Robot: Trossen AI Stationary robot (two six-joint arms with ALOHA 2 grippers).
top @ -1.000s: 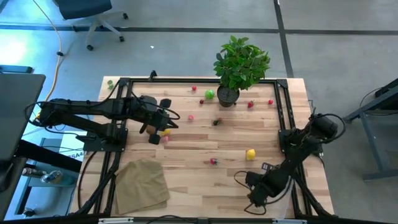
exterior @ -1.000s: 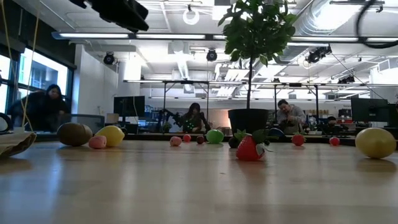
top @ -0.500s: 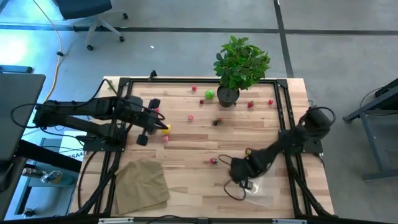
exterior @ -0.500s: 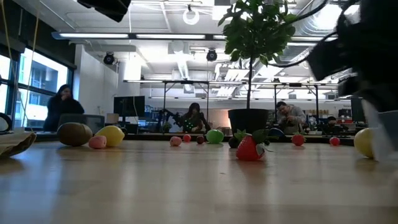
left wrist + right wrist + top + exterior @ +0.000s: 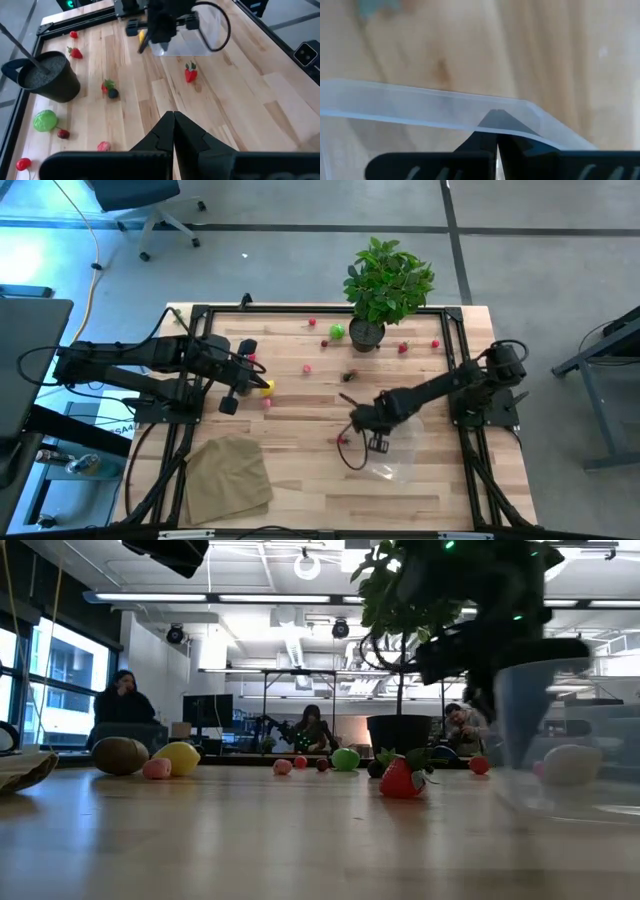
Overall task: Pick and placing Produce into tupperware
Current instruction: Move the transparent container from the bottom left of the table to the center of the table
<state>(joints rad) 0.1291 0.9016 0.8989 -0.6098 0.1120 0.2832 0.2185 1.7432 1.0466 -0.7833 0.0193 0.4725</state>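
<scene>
Your bench [image 5: 300, 480] is pale, smooth wood laid in narrow strips, with a soft sheen in the low view. The tupperware [image 5: 398, 452] is thin, clear plastic, glossy enough to catch light along its rim [image 5: 420, 107]. You have a tan cloth [image 5: 228, 477] at the near left corner, matt and creased. The right end effector [image 5: 372, 430], clamped on the tupperware's wall, and the left end effector [image 5: 173, 131], with its tips pressed together, both look like matt black plastic. The strawberry [image 5: 401, 778] is shiny red, the lemon [image 5: 179, 757] smooth and slightly glossy. The plant pot [image 5: 46, 76] is dark and matt, filled with coarse, grainy grey material.
</scene>
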